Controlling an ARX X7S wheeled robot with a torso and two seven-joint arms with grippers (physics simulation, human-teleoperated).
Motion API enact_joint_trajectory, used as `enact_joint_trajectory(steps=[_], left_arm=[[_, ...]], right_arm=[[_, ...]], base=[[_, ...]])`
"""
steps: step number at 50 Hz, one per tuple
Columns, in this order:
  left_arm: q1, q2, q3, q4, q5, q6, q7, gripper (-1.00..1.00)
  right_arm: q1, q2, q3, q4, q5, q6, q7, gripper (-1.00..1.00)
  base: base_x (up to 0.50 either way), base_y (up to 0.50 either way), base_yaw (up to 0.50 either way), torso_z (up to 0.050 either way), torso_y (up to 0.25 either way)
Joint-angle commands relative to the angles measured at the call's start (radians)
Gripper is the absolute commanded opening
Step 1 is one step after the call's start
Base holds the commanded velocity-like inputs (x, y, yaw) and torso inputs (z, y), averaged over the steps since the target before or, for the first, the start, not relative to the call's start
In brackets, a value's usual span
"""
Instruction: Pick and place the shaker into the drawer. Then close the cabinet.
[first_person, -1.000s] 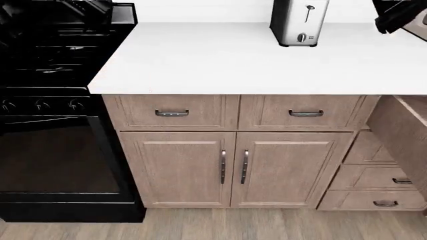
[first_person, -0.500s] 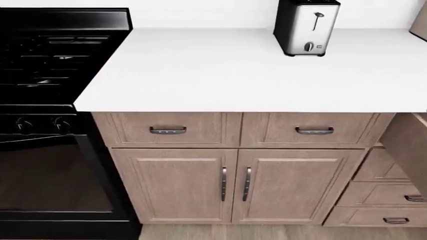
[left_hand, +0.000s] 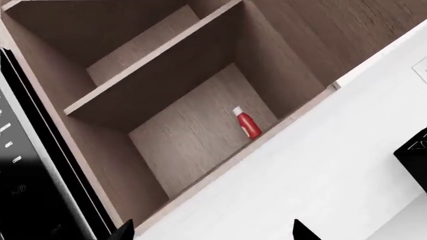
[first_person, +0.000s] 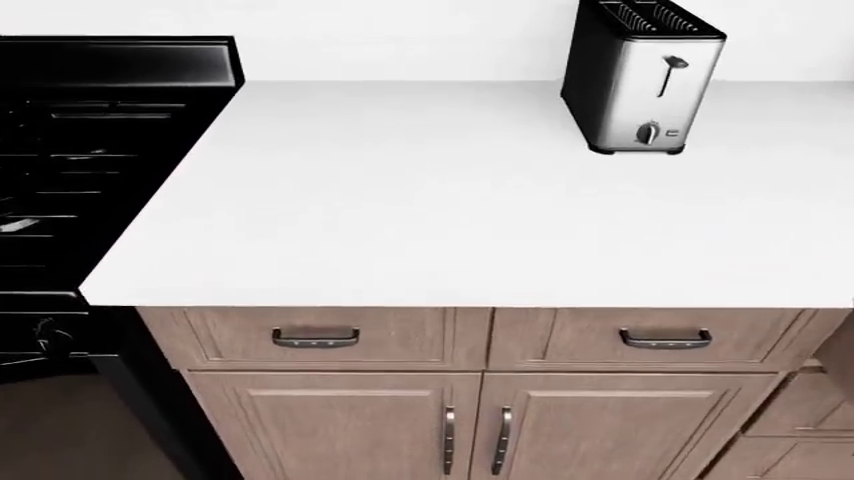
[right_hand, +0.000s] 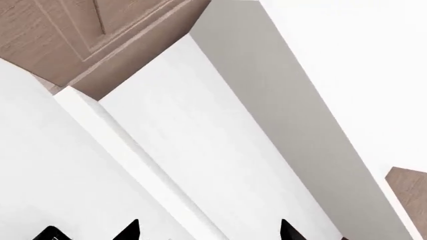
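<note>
No brand or label can be read anywhere; faint pale marks on the black appliance panel (left_hand: 20, 165) at the edge of the left wrist view are too small to make out. The left claw (left_hand: 210, 231) shows only as two dark fingertips, spread well apart with nothing between them, aimed at an open wall cabinet (left_hand: 167, 80) of light brown wood grain with a flat shelf. The shaker (left_hand: 247, 123), a small red cylinder with a pale cap, stands on the cabinet's lower floor near its front edge, far from the claw. The right claw (right_hand: 207, 230) likewise shows two dark tips held wide apart and empty, facing white surfaces and a strip of wood panelling. From the head, neither arm appears: a smooth white worktop (first_person: 441, 210) carries a silvery toaster (first_person: 643, 78), above closed wooden drawer fronts with dark curved handles (first_person: 315, 338), with a black stove (first_person: 80, 150) on the left.
</note>
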Motion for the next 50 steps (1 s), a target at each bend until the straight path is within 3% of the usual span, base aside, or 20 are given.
enact_joint_trajectory(steps=[1,43,50], left_arm=[[0.004,0.029,-0.012,-0.028,-0.016,-0.013,-0.013,1.00],[0.032,0.031,-0.014,0.010,-0.041,-0.039,-0.017,1.00],[0.036,0.035,-0.014,0.009,-0.043,-0.036,-0.018,1.00]], right_arm=[[0.000,-0.004,0.011,-0.007,0.012,0.019,0.013,1.00],[-0.058,0.023,0.040,-0.053,0.021,0.026,0.032,1.00],[-0.060,0.020,0.063,-0.058,0.028,0.031,0.044,1.00]], base=[[0.50,0.00,0.00,0.000,0.000],[0.50,0.08,0.00,0.000,0.001],[0.00,0.00,0.00,0.000,0.002]])
